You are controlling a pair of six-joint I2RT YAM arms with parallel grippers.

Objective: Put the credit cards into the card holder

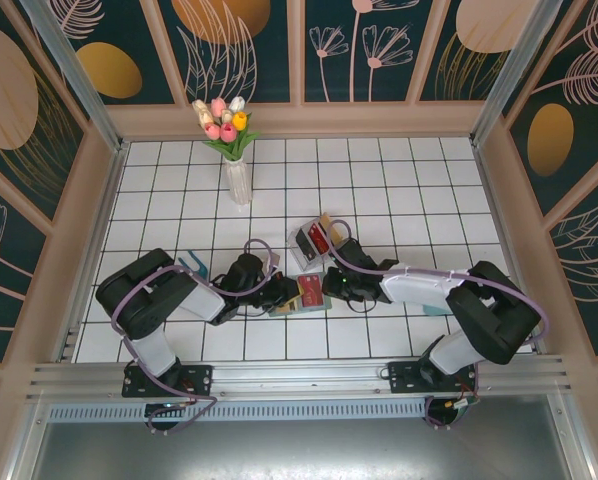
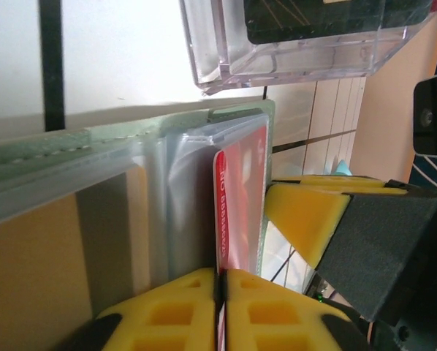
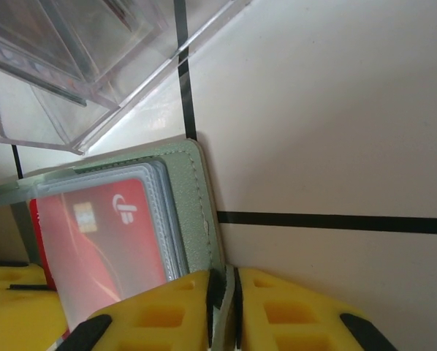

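On the white tiled table [image 1: 399, 180] your left gripper [image 2: 220, 289] pinches the red card [image 2: 240, 205], lying lengthwise into the card holder [image 3: 198, 197], whose edge your right gripper [image 3: 223, 292] clamps.

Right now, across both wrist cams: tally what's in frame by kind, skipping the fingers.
Holder: 1
Red card: 1
Clear box: 1
Tan card: 1
Dark card: 1
Total: 5
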